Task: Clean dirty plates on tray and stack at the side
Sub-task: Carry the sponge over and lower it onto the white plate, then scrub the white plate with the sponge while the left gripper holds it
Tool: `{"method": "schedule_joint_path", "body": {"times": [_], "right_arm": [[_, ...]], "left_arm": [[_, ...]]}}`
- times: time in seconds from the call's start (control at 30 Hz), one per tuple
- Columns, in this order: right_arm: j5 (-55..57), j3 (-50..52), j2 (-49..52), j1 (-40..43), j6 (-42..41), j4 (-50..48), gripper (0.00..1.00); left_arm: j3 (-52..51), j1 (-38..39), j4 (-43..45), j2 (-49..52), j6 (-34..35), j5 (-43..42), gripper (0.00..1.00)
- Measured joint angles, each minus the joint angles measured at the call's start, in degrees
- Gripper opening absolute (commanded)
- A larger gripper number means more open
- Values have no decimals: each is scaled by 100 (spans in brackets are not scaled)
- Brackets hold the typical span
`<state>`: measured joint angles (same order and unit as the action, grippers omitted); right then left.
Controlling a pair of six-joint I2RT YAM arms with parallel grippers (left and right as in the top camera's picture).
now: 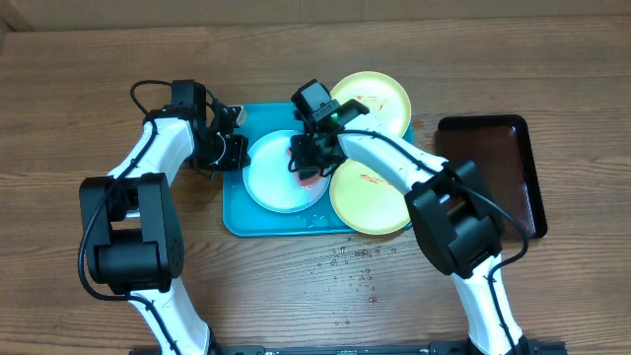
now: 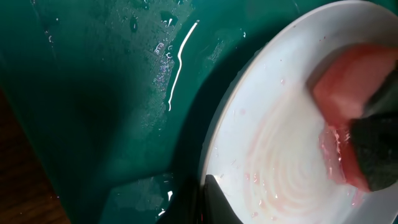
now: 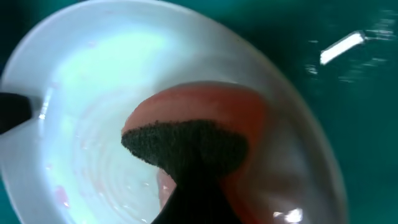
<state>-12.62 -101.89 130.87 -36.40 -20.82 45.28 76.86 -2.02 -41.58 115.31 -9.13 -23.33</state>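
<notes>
A white plate [image 1: 274,177] is seen in the middle of the blue tray [image 1: 237,212], which lies on a wooden table [image 1: 99,59]. A pink sponge [image 1: 312,179] with a dark scouring face is gripped between the narrowed fingers of the right gripper [image 1: 308,163] and is pressed onto the plate's inside, toward 3 o'clock of its centre. In the left wrist view, faint pink streaks in rings are shown on the wet plate beside the sponge.

The left gripper [image 1: 237,151] is placed at the plate's rim at about 10 o'clock. One dark finger [image 2: 216,200] is seen lying on the rim; the other is hidden, so it cannot be told whether the rim is clamped.

An upper yellow plate [image 1: 385,99] is found at 1 o'clock of the white plate, overhanging the tray's far corner. A lower yellow plate [image 1: 367,205], at 4 o'clock, overlaps the tray's right edge. Small red smears are carried by both. A dark tray [image 1: 493,168] is set at 3 o'clock, apart from them. Water drops [image 1: 355,261] are scattered on the table at 6 o'clock of the blue tray.
</notes>
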Motion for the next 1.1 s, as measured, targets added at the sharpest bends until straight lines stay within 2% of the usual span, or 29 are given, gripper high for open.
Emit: {"method": "schedule_joint_path", "body": {"times": [0.1, 0.5, 0.73, 0.9, 1.0, 1.1], "right_arm": [[-13, -2, 2, -131, -13, 31, 4], [308, -382, 31, -129, 131, 1318, 4], [229, -577, 127, 44, 210, 907, 4], [55, -507, 138, -35, 122, 748, 4], [11, -378, 138, -61, 42, 616, 4], [-11, -348, 138, -70, -31, 597, 4]], "left_arm": [[0, 0, -2, 2, 0, 11, 4], [-59, 26, -42, 11, -2, -74, 4], [-59, 26, -85, 11, 50, -70, 5], [-59, 46, -358, 11, 343, -68, 16], [-59, 127, -398, 11, 581, -68, 29], [-59, 236, -398, 11, 844, -46, 31]]}}
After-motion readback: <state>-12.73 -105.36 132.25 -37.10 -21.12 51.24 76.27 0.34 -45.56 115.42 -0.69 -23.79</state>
